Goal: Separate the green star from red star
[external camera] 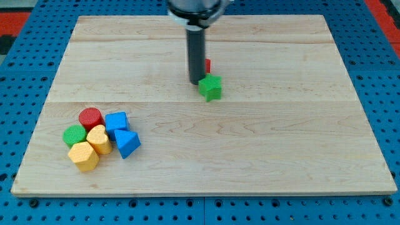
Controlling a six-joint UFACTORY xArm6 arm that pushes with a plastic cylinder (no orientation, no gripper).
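The green star [211,87] lies near the middle of the wooden board [262,144]. The red star [207,65] sits just above it toward the view's top, mostly hidden behind the dark rod. My tip [197,82] rests on the board at the green star's upper left edge, touching or nearly touching it, and just below the red star.
A cluster of blocks sits at the view's lower left: a red cylinder [90,117], a green cylinder [74,135], a yellow heart [99,138], a yellow hexagon [84,156], a blue cube [117,121] and a blue triangle [128,143].
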